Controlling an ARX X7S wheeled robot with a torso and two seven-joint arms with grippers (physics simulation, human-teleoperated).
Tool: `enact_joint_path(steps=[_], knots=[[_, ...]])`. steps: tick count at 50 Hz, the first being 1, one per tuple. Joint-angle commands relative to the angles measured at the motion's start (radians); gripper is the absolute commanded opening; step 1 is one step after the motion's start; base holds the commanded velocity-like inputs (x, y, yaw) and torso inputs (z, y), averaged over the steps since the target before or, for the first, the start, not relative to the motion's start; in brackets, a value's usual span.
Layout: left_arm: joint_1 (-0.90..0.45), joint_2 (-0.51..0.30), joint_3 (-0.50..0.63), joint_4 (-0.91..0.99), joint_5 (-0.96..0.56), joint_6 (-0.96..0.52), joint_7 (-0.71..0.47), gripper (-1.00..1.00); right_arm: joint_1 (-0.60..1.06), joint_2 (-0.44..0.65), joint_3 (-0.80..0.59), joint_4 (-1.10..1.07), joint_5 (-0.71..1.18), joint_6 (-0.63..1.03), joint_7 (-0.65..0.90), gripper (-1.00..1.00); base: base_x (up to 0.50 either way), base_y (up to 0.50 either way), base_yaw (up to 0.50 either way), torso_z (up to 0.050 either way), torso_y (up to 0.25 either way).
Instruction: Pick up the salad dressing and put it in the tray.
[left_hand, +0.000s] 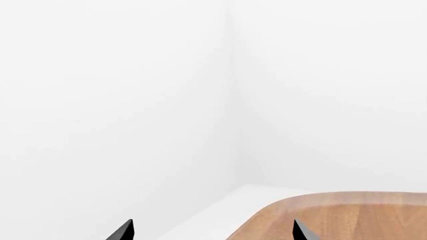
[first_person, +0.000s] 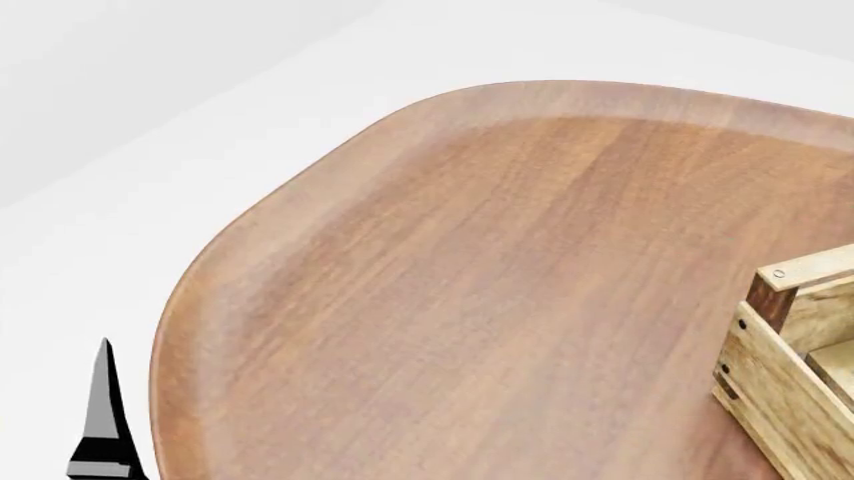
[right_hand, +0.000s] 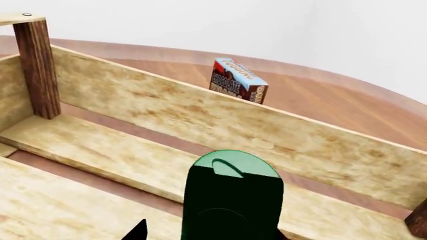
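The salad dressing (right_hand: 232, 195) is a dark green bottle with a lighter green cap. In the right wrist view it stands upright inside the tray (right_hand: 200, 115), a light-wood crate, over its slatted bottom. My right gripper (right_hand: 213, 232) is around the bottle. One black fingertip (right_hand: 138, 231) shows with a gap of wood between it and the bottle, and the other finger is hidden behind the bottle. My left gripper (left_hand: 213, 231) is open and empty over the table's edge. The head view catches only a corner of the tray (first_person: 801, 370) and one left finger (first_person: 104, 420).
A chocolate-pudding box (right_hand: 238, 80) stands on the round wooden table (first_person: 467, 280) just beyond the tray's far wall. A dark brown corner post (right_hand: 37, 65) rises at the tray's end. White floor and walls (left_hand: 133, 100) surround the table.
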Motion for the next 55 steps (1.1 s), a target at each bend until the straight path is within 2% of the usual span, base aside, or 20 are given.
enact_joint_path(steps=[1,20,27,34,45,55], knots=[[-0.001,0.018,-0.022,0.000,0.018,-0.004,0.026,1.00,-0.004,-0.022,0.044,0.004,-0.066,-0.006,-0.017,1.00,0.00,0.00,0.00,0.000,0.000],[0.000,0.014,-0.021,0.003,0.015,-0.004,0.021,1.00,-0.035,-0.018,0.079,-0.020,-0.076,-0.014,-0.032,1.00,0.00,0.00,0.00,0.000,0.000],[-0.004,0.013,-0.019,0.005,0.013,-0.007,0.021,1.00,-0.220,-0.031,0.130,-0.388,-0.016,0.182,0.002,1.00,0.00,0.00,0.00,0.000,0.000],[-0.010,0.011,-0.016,0.013,0.010,-0.017,0.019,1.00,-0.353,-0.034,0.179,-0.639,0.030,0.290,0.038,1.00,0.00,0.00,0.00,0.000,0.000],[-0.017,0.010,-0.015,0.022,0.002,-0.027,0.018,1.00,-0.471,-0.017,0.233,-0.950,0.080,0.440,0.082,1.00,0.00,0.00,0.00,0.000,0.000],[-0.016,0.007,-0.017,0.026,-0.001,-0.028,0.015,1.00,-0.611,-0.028,0.257,-1.233,0.099,0.500,0.101,1.00,0.00,0.00,0.00,0.000,0.000]])
